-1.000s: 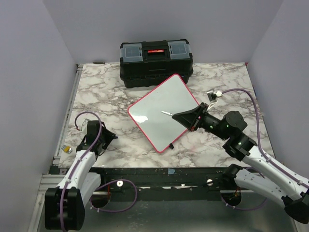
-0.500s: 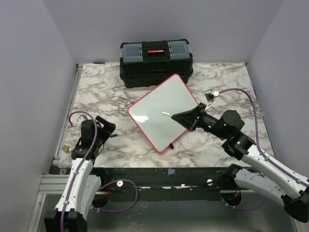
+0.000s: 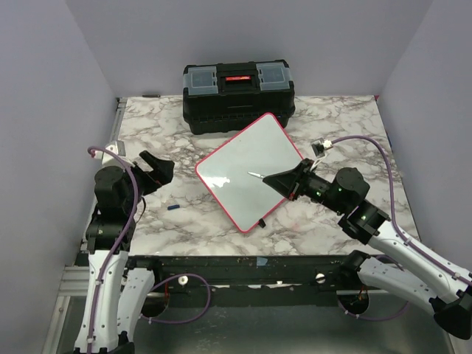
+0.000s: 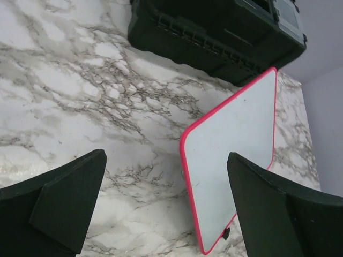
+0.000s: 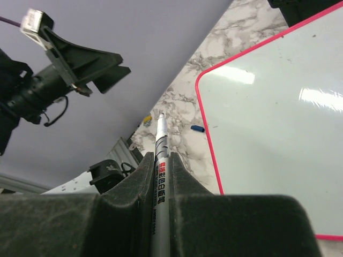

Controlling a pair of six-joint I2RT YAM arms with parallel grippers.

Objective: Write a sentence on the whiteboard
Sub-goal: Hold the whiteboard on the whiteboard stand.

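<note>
From above, the whiteboard (image 3: 236, 158) lies askew mid-table, with the black toolbox (image 3: 238, 94) at its 12 o'clock, the left gripper (image 3: 155, 168) at its 9 and the right gripper (image 3: 284, 181) over its 4 o'clock side. The left wrist view shows wide-spread jaws holding nothing, the board at 3 o'clock. The right wrist view shows jaws pinched on a marker (image 5: 159, 139) pointing to 12, the board at 2 o'clock.

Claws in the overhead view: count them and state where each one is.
2. The left claw is open above the table, left of the whiteboard. The right claw is shut on a pen over the whiteboard's right side. None looks hidden.
</note>
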